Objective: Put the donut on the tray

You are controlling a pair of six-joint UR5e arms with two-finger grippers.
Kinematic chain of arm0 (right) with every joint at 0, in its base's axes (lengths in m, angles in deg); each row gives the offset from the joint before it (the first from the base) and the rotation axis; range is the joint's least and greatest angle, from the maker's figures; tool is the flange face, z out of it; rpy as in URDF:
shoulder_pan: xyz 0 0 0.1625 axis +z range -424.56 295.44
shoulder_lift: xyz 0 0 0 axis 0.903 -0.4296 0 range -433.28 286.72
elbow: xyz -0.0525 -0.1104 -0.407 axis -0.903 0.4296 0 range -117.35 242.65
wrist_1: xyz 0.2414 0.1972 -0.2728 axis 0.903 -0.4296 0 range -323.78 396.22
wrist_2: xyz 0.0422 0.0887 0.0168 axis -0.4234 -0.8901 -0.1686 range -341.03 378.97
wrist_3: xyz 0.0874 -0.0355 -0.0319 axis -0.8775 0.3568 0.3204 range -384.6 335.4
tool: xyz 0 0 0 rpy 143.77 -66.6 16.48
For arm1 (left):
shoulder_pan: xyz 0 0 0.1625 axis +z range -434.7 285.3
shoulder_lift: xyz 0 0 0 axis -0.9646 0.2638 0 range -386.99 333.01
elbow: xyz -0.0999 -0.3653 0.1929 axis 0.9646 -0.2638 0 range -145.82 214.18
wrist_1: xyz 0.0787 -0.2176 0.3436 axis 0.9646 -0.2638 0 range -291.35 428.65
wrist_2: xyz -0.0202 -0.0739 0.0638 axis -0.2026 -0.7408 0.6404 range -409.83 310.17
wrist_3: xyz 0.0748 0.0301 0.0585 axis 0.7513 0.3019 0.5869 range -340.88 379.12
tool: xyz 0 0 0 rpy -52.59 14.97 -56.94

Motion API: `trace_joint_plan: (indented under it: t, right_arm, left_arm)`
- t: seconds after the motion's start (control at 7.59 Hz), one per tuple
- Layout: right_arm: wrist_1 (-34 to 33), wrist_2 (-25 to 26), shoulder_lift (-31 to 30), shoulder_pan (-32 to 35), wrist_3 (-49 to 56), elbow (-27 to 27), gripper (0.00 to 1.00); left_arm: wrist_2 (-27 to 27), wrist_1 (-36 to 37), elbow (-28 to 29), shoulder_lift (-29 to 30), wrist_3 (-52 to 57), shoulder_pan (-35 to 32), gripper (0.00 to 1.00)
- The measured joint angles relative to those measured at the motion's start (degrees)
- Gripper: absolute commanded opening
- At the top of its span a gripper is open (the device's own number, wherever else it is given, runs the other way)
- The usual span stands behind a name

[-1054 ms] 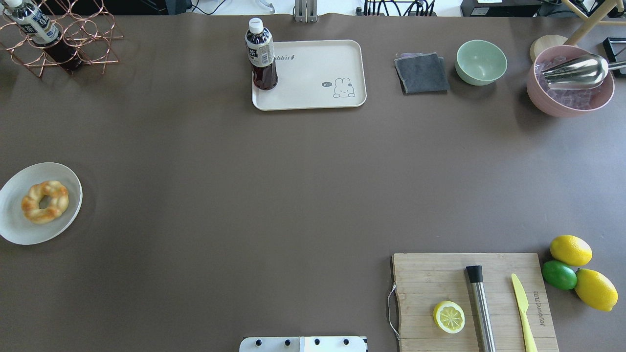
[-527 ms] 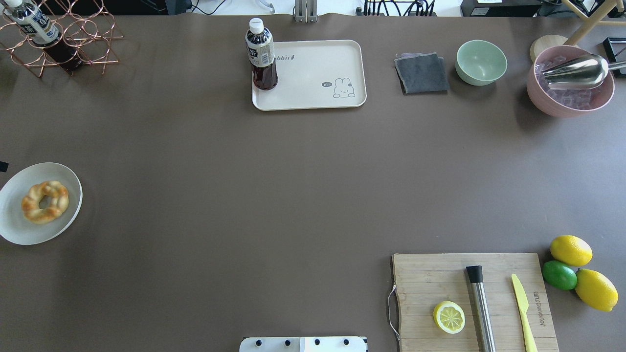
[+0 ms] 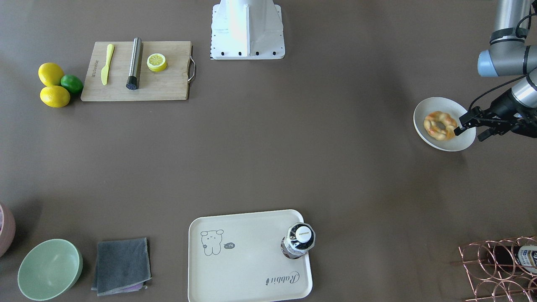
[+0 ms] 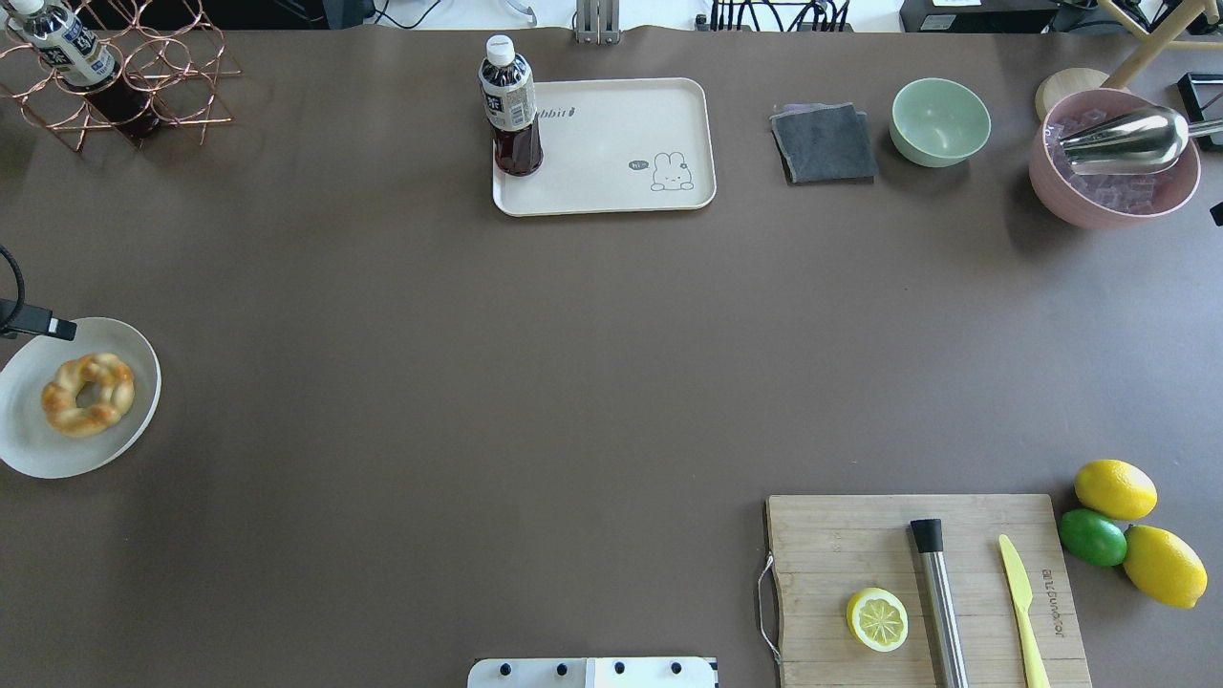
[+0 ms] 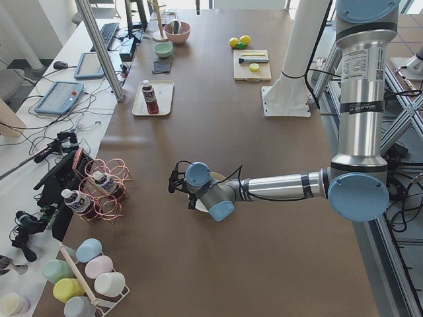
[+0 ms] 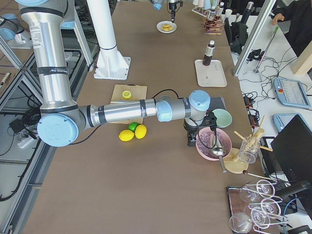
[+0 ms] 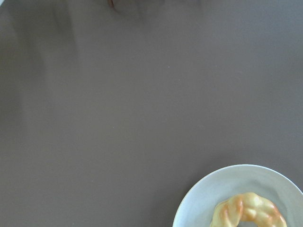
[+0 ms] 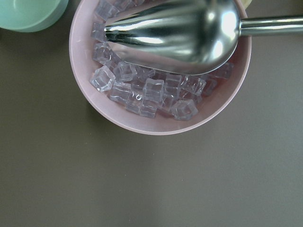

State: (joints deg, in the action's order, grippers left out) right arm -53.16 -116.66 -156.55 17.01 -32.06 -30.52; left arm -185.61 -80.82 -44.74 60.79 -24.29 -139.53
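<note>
Left hand [image 3: 469, 131], fingers apart, at right edge of front view, over plate [image 3: 444, 146] rim, just right of donut [image 3: 439, 125]; tray [image 3: 251, 218] well apart, bottom centre of desk.

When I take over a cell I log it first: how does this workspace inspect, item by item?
Surface: brown table, props along its edges.
Job's things: donut on a round plate at the robot's left; tray at the far edge, a bottle upright in one corner.
Clutter: cutting board with lemon half, steel cylinder, yellow knife; lemons, lime; grey cloth; green bowl; pink bowl of ice with scoop; wire rack.
Pincers: left pincer open at the plate's rim beside the donut, empty; right pincer by the pink bowl, open.
Cables: black cable looping at the left wrist.
Surroundings: desk with tablets beyond the far edge.
</note>
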Motion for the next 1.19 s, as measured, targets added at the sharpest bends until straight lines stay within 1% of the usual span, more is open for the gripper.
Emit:
trace_joint_plan:
  t: [0.13, 0.26, 0.4, 0.53, 0.66, 0.79, 1.19]
  right_arm:
    - [0.0, -0.1, 0.1, 0.0, 0.3, 0.1, 1.00]
    - [0.0, -0.3, -0.9, 0.2, 0.8, 0.1, 1.00]
    - [0.8, -1.9, -4.1, 1.1, 2.7, -1.4, 1.00]
    - [1.3, -0.7, -7.3, 2.8, 4.3, -3.0, 1.00]
    - [1.1, 0.8, -9.0, 5.0, 6.6, -3.4, 1.00]
    - [0.8, 1.8, -10.2, 6.2, 8.1, -3.4, 1.00]
    - [0.8, 2.1, -12.2, 6.8, 8.8, -3.8, 1.00]
  left_arm:
    - [-2.1, 1.2, -0.1, 1.3, -0.1, -0.5, 0.98]
    - [-4.8, 3.1, 0.0, 2.4, 0.4, -2.4, 0.98]
    - [-6.1, 7.1, 0.8, 3.7, 3.9, -5.2, 0.98]
    - [-5.8, 13.7, 2.1, 5.4, 12.3, -9.4, 0.98]
    - [-6.7, 19.0, 1.7, 5.9, 19.5, -13.0, 0.98]
    - [-7.0, 21.7, 1.2, 6.0, 22.9, -14.5, 0.98]
    - [-7.1, 23.0, -0.5, 3.9, 25.2, -15.0, 0.98]
